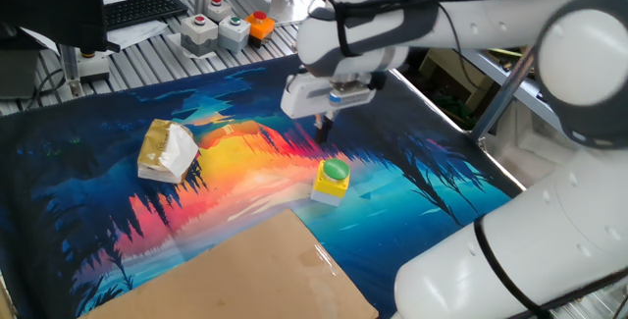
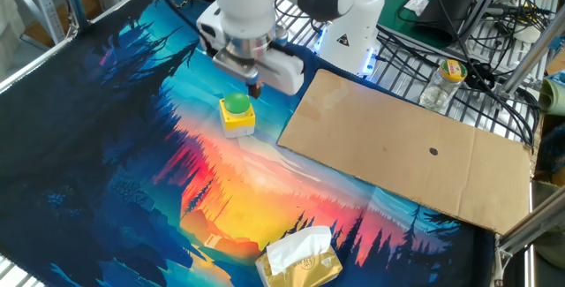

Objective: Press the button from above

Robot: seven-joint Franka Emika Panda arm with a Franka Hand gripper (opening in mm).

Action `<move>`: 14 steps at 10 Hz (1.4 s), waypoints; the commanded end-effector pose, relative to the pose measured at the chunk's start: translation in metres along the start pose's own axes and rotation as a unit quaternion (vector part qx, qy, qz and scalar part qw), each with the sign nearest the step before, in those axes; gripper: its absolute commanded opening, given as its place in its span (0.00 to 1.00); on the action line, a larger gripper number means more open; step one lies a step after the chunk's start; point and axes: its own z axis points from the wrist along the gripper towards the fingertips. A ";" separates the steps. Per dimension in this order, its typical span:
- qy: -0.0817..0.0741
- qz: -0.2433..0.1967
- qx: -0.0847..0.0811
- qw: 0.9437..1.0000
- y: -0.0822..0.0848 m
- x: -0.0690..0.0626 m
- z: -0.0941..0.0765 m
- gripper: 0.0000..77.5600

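The button (image 1: 334, 181) is a small yellow box with a green dome cap. It stands on the colourful mat, right of centre in one fixed view and left of centre in the other fixed view (image 2: 237, 115). My gripper (image 1: 322, 132) hangs above the mat just behind the button, pointing down and a little higher than the cap. In the other fixed view the gripper (image 2: 253, 89) is just up and right of the cap and does not touch it. The dark fingertips meet in a single tip, so the gripper is shut and empty.
A yellow tissue pack (image 1: 167, 150) lies on the mat's left, also seen in the other view (image 2: 300, 259). A cardboard sheet (image 1: 245, 270) covers the near edge (image 2: 406, 146). Grey boxes with red buttons (image 1: 199, 30) sit on the rollers behind. Cables and a bottle (image 2: 452, 73) lie beyond the cardboard.
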 end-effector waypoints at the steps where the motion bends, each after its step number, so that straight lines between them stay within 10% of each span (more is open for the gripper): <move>1: 0.011 0.001 0.022 1.000 0.012 -0.109 -0.016 0.00; 6: 0.010 -0.001 0.031 0.999 -0.001 -0.164 -0.016 0.00; 14: 0.009 0.021 0.036 0.999 0.001 -0.171 -0.012 0.00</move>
